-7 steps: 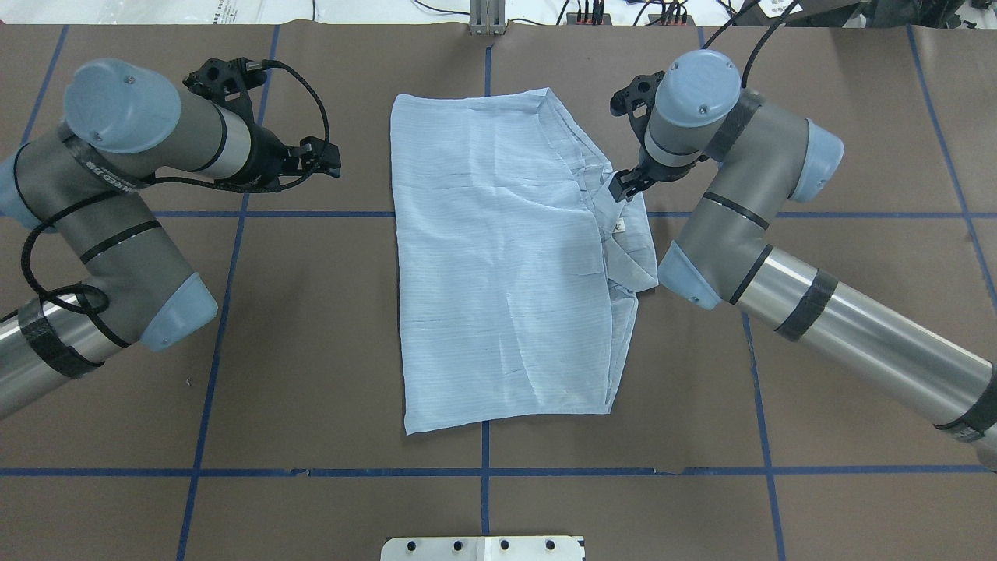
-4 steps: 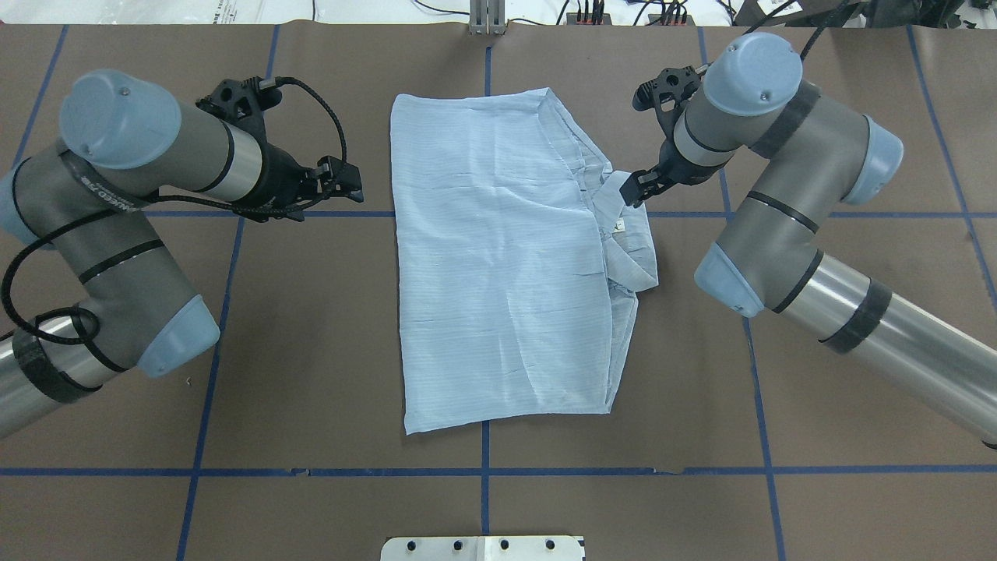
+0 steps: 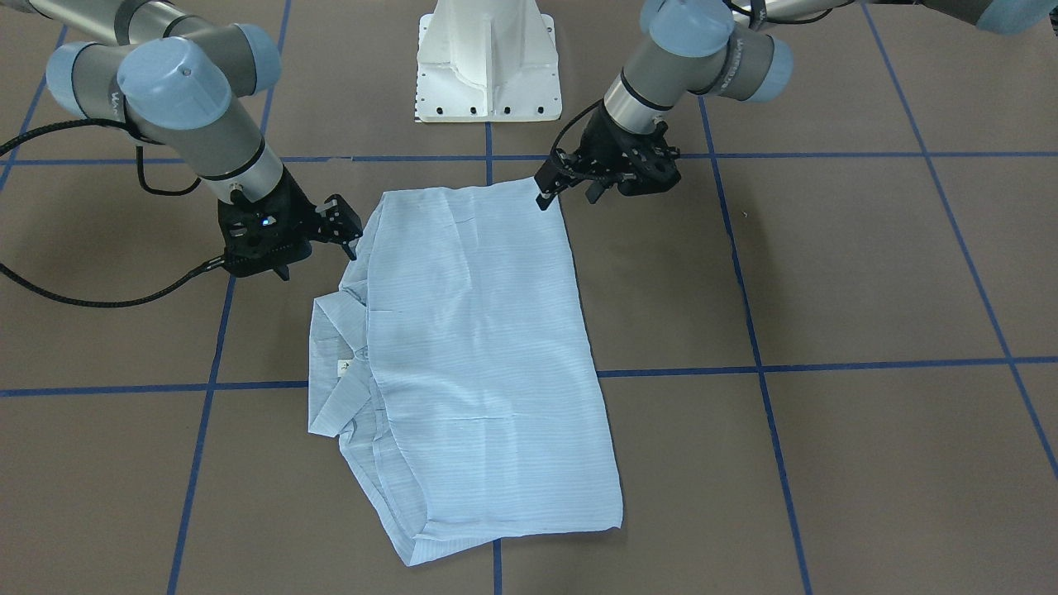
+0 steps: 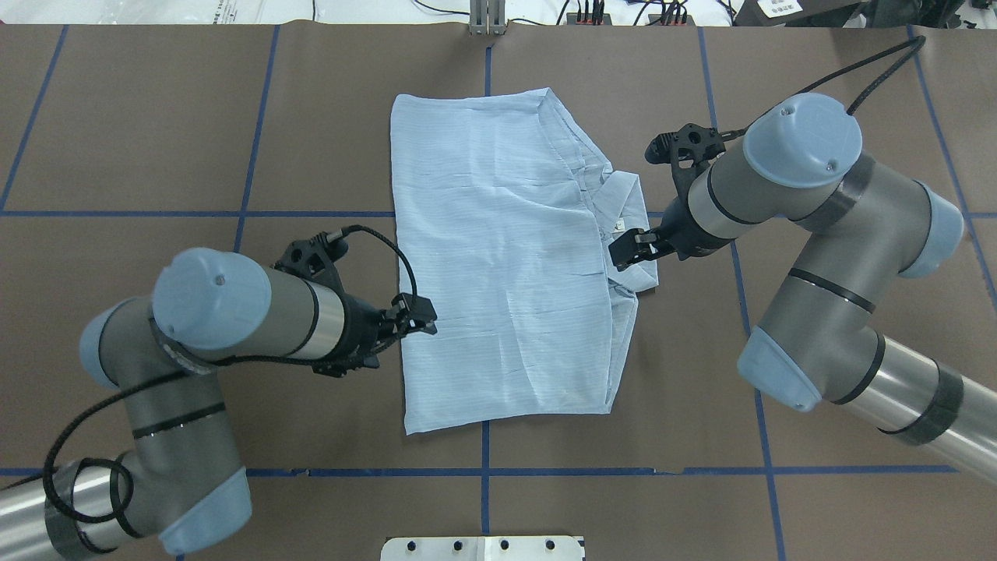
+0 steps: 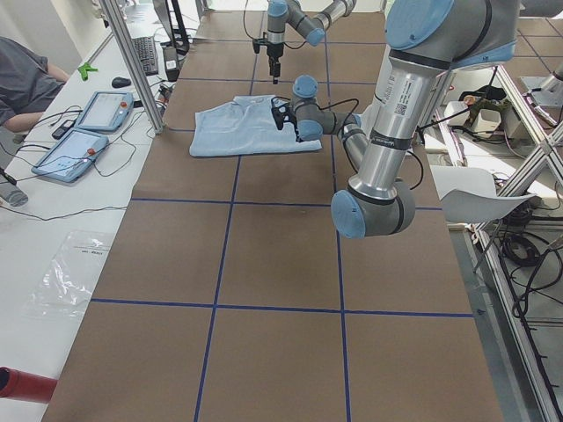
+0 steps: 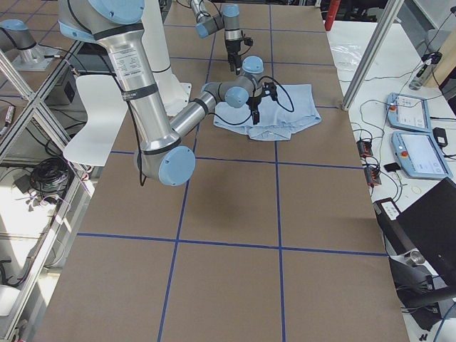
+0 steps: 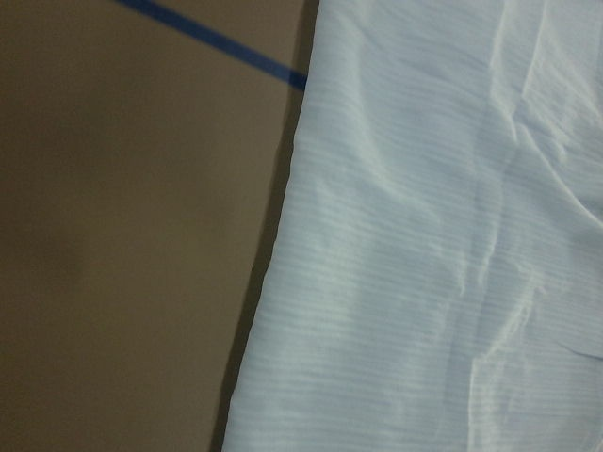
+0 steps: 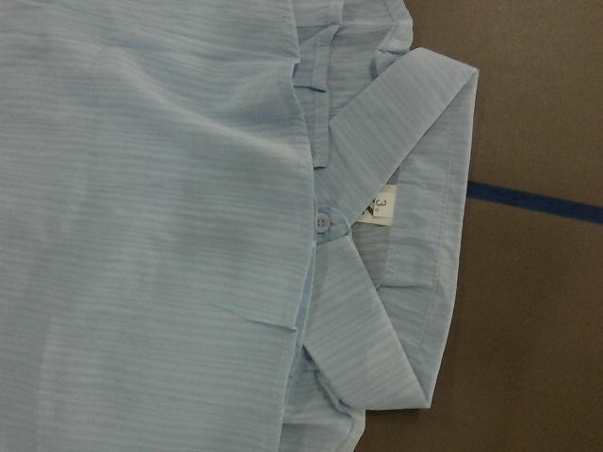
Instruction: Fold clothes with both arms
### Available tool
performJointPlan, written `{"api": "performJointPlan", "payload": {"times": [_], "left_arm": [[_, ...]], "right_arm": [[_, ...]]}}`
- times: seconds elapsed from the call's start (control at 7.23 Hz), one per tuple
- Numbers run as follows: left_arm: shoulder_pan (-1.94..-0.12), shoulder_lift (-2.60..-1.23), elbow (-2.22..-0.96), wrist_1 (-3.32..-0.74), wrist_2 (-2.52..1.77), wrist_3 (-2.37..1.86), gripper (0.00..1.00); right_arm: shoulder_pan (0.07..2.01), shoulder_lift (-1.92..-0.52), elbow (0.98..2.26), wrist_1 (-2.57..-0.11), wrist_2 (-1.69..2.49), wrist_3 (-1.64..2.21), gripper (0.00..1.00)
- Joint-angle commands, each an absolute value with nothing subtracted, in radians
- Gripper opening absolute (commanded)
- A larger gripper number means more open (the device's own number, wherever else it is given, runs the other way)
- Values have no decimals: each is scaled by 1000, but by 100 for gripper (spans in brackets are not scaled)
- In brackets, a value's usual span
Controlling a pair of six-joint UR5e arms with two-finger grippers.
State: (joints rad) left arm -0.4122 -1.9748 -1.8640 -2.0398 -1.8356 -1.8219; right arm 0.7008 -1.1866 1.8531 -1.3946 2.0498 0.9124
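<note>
Shirt: the light blue shirt (image 4: 498, 257) lies flat in a rough rectangle on the brown desk (image 4: 195, 117). It is midway between the desk's two ends and a little nearer the far edge than the robot's edge.
Collar: the collar (image 8: 415, 188) sticks out from under the folded body, on the side facing the desk's right end. Its small white tag (image 8: 382, 202) and one button (image 8: 321, 222) are showing.
Left fingers: the left fingers (image 4: 417, 318) hang over the shirt's left edge, towards its corner nearest the robot. They look spread apart with nothing between them.
Right fingers: the right fingers (image 4: 629, 248) hover over the collar, also parted and empty as far as I can see.
Step, I'd say: both arms are lining up to pinch opposite sides for the next fold.
Risk, thin cloth: a pinch could catch only the top layer, and the layers underneath would then slide out of the rectangle.
Risk, collar: it lies loose, so a grip there may drag it further out or bunch it.
Risk, timing: if one arm lifts before the other, the fold will skew and the creases will grow.
Risk, height: fingers that close too high will miss the cloth, and fingers that go too low will scrape the desk covering.
</note>
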Motion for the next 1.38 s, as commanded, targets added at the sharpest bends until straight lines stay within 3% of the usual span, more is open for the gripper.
{"api": "performJointPlan", "payload": {"times": [0.0,0.42,1.25], "left_arm": [[-275,-1974,-1844,-2008,-1767,-1919,99],[-264,-1983,-1796,-2006,-1761,-1919,98],[-290,-1997,-1773,-2005,-1763,-1908,78]], "right_arm": [[667,-1198,1888,-1394,2046,960,100],[663,-1198,1890,-1396,2043,962,100],[658,-1200,1888,-1396,2033,966,100]]}}
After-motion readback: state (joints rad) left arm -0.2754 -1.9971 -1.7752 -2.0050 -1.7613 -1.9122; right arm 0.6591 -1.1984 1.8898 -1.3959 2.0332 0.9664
